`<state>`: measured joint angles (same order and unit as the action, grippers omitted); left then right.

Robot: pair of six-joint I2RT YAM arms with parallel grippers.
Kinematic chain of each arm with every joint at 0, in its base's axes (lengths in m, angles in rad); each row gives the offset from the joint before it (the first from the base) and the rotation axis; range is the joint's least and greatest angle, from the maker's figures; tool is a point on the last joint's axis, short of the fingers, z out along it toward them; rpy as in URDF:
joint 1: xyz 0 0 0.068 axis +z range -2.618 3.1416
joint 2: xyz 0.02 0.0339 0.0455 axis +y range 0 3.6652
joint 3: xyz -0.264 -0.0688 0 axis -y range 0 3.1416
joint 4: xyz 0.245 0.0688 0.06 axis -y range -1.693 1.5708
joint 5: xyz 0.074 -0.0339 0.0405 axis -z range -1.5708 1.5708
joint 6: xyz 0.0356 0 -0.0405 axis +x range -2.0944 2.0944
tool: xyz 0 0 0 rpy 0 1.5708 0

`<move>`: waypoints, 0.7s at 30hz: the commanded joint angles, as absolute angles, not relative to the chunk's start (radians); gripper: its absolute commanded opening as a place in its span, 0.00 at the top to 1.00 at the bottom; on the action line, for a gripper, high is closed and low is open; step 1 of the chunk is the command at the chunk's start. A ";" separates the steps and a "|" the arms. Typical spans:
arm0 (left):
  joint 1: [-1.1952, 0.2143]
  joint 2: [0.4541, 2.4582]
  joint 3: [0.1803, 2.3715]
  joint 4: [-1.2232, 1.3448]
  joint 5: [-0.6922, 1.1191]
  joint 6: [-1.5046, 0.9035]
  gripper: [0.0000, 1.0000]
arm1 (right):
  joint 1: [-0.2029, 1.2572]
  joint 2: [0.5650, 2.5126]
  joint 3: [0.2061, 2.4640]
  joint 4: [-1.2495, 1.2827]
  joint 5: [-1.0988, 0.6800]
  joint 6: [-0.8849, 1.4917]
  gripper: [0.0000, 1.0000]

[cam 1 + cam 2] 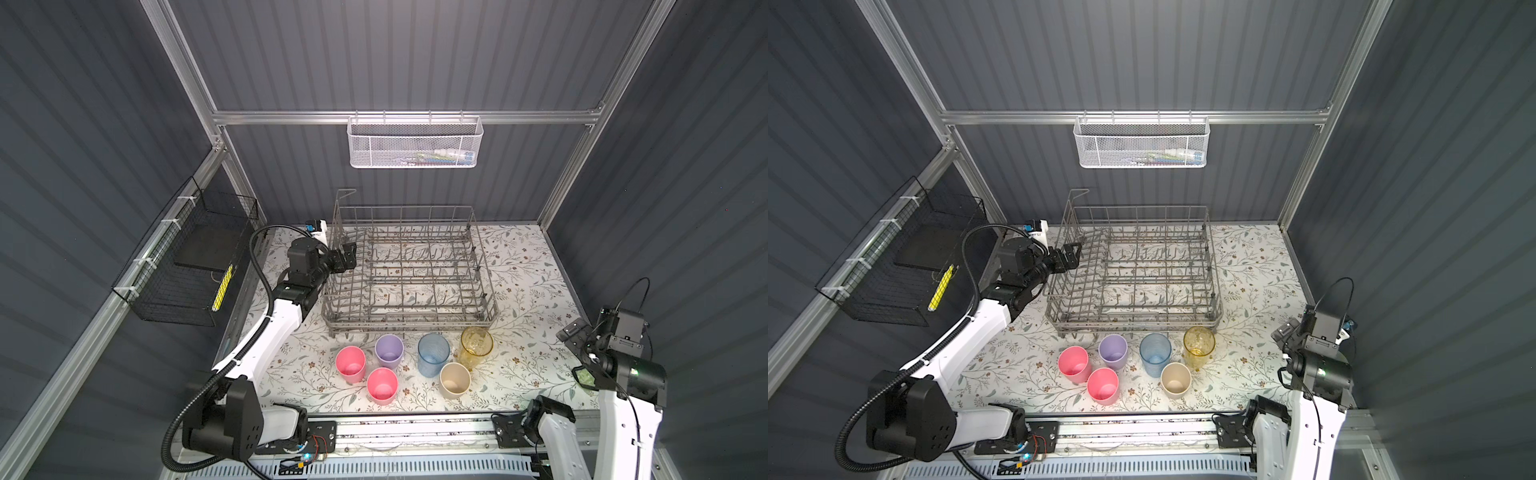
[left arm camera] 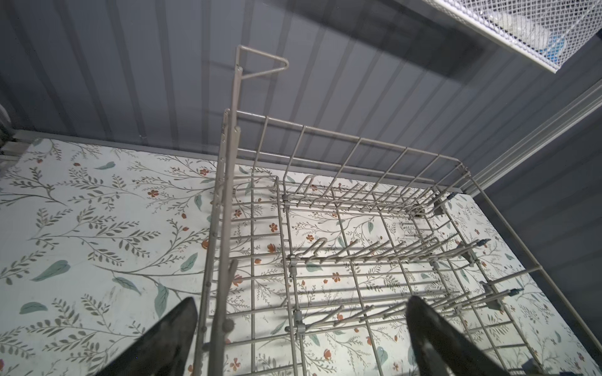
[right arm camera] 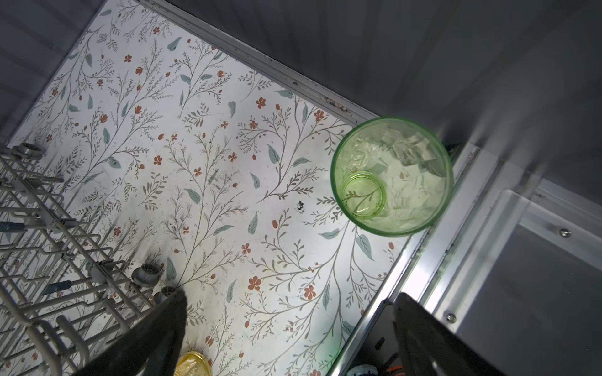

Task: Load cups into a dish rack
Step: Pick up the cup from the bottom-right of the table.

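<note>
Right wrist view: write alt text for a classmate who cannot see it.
A pale green translucent cup stands upright on the floral tabletop, near its metal edge. Part of the grey wire dish rack and an amber cup show by the open, empty jaws.

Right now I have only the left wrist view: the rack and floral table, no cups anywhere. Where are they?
Observer: Six stand upright on the table, on the near side of the dish rack: pink cup, lilac cup, blue cup, amber cup, second pink cup, beige cup.
Operator: Any others?
Observer: A pale green cup stands upright at the table's right edge, plain in the right wrist view.
Operator: Is the right gripper busy?
Observer: No, the right gripper is open and empty, apart from that cup.
</note>
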<state>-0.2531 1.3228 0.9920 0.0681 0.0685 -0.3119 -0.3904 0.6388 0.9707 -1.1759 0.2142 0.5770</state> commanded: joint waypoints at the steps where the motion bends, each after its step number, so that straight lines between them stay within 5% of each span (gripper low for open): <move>1: -0.264 1.327 1.003 0.094 0.109 -0.333 0.00 | -0.402 0.646 0.963 -1.185 0.242 0.607 0.01; 12: -0.265 1.270 0.983 0.094 0.086 -0.315 0.00 | -0.596 0.730 0.943 -1.127 0.190 0.534 0.03; 21: -0.265 1.272 0.976 0.105 0.101 -0.324 0.00 | -0.648 0.779 0.910 -1.046 0.163 0.551 0.15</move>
<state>-0.2611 1.2869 0.9871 0.0757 0.0761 -0.3187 -0.6350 0.7677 0.9272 -1.0859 0.1703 0.5503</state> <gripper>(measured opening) 0.999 0.859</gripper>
